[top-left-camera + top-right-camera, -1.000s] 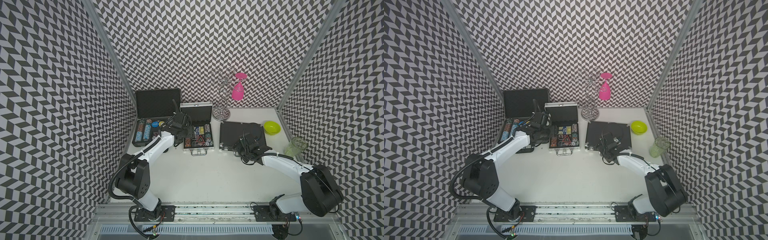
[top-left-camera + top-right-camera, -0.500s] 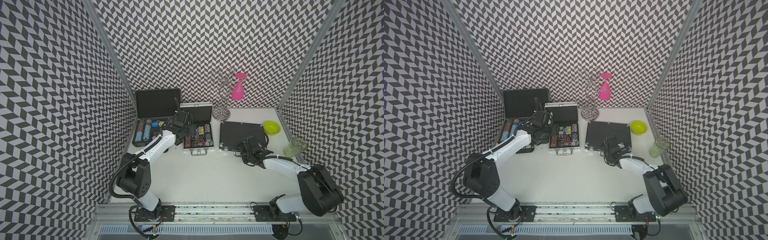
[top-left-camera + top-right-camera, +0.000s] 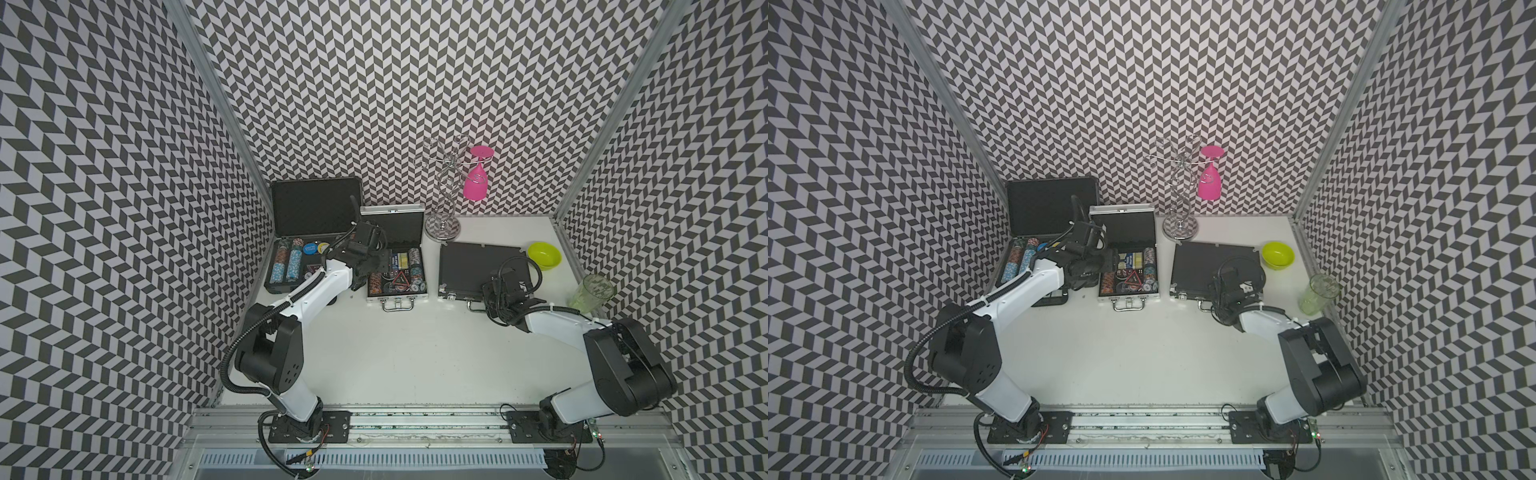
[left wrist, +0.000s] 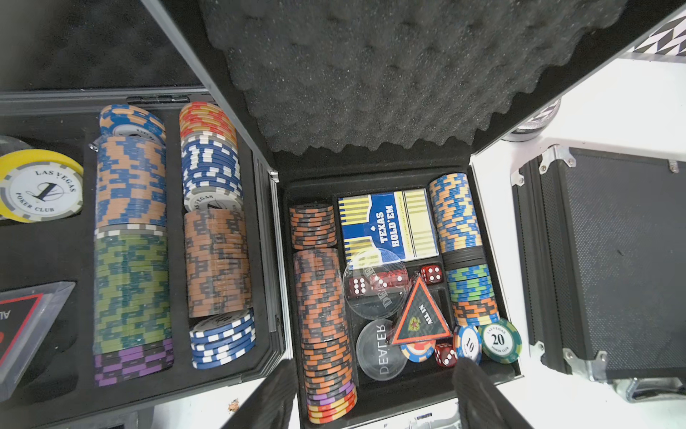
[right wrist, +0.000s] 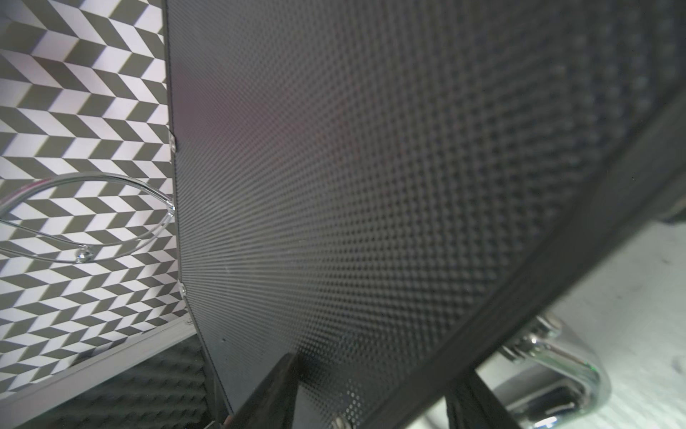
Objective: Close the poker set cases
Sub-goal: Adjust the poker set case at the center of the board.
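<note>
Three cases are sitting on the table [image 3: 395,357]. The right case [image 3: 469,266] is lying flat, lid down. The right gripper [image 5: 375,375] is sitting at its front edge beside the chrome handle [image 5: 557,371], one finger over the lid and the other under the rim; whether they are clamping that edge I cannot tell. The silver case [image 3: 397,294] is standing open mid-table, with its silver lid [image 3: 399,226] upright and lined with foam [image 4: 371,74], and its tray packed with chips [image 4: 323,315], cards and dice. The left case [image 4: 174,223] is sitting just beside it along the left wall, also open, its black lid [image 3: 313,208] standing up at the back. The left gripper [image 4: 375,375] is hovering over the silver tray, fingers apart, holding nothing. Judging by looks, the frames are stiff metal and the chip-loaded bases are heavy enough to stay put under a push. The lids look light and free on rear hinges, so each will likely drop once tipped past upright. The best hold is the lid's top free edge: hook or pinch the rim, not the soft foam. The smooth metal may be slippery. The loose dealer discs riding high in the silver tray may be stopping that lid from seating.
</note>
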